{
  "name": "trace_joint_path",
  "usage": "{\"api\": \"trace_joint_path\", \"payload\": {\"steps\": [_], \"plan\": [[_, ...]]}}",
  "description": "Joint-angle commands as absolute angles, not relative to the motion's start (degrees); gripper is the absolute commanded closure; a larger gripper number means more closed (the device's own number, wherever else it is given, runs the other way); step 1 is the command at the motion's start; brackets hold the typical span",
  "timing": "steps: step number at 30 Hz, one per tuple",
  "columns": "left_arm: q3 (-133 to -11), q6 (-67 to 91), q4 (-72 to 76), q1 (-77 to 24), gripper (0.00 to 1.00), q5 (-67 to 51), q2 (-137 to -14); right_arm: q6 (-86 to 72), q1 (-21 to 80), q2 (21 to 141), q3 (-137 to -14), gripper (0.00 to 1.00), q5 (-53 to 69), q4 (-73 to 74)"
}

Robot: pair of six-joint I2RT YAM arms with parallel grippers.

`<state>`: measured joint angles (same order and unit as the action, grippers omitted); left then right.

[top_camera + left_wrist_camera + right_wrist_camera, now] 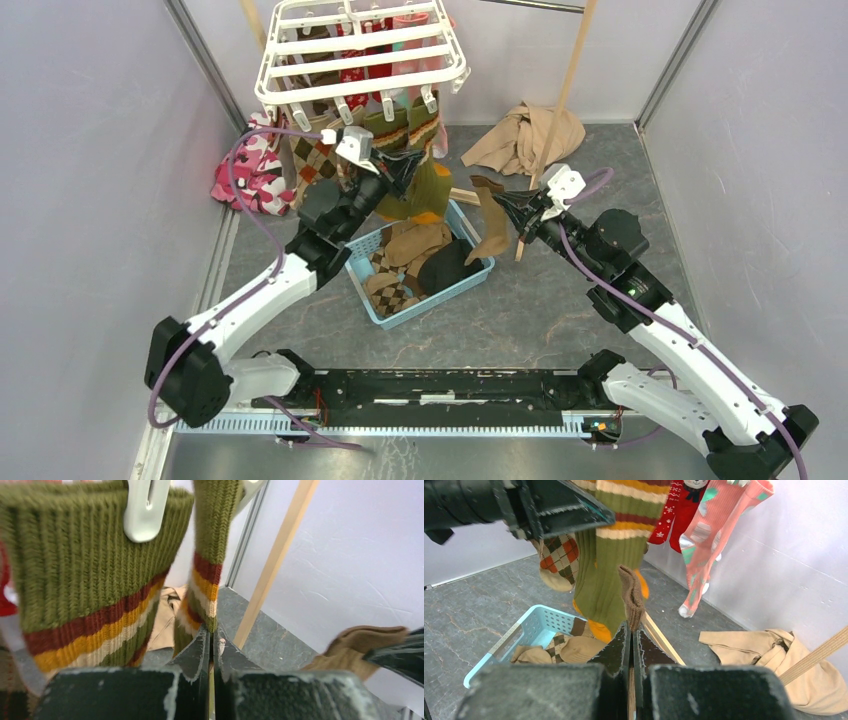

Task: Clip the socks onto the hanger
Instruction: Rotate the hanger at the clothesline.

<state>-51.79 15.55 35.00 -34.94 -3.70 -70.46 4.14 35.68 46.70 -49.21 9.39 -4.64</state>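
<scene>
The white hanger (pixel 360 50) hangs at the back with several socks clipped under it. My left gripper (pixel 402 165) is shut on the lower striped edge of a green sock (pixel 210 565), just below the hanger. A second green sock (pixel 90 580) beside it hangs from a white clip (pixel 145 510). My right gripper (pixel 507 206) is shut on a brown sock (pixel 631 595), which hangs down from it (pixel 490 232) to the right of the basket. A red sock (pixel 679 510), a pink sock (pixel 714 530) and an argyle sock (pixel 556 555) hang from the hanger.
A light blue basket (pixel 470 222) with several tan and argyle socks stands on the floor between the arms. A beige garment (pixel 520 135) lies at the back right by a wooden pole (pixel 570 70). Pink camouflage cloth (pixel 245 175) lies at the left wall.
</scene>
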Motion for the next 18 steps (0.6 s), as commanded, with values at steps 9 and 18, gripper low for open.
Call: {"api": "trace_joint_path", "payload": {"steps": [9,18], "plan": [[-51.64,8.85,22.14,-34.01,0.98,-0.23,-55.16,3.43,35.19,47.13,-48.96,1.00,10.36,-7.03],[-53.00,5.83,15.08,-30.33,0.98,4.10,-51.94,2.99,35.00,48.00,-49.22,1.00,11.33,-7.47]]}}
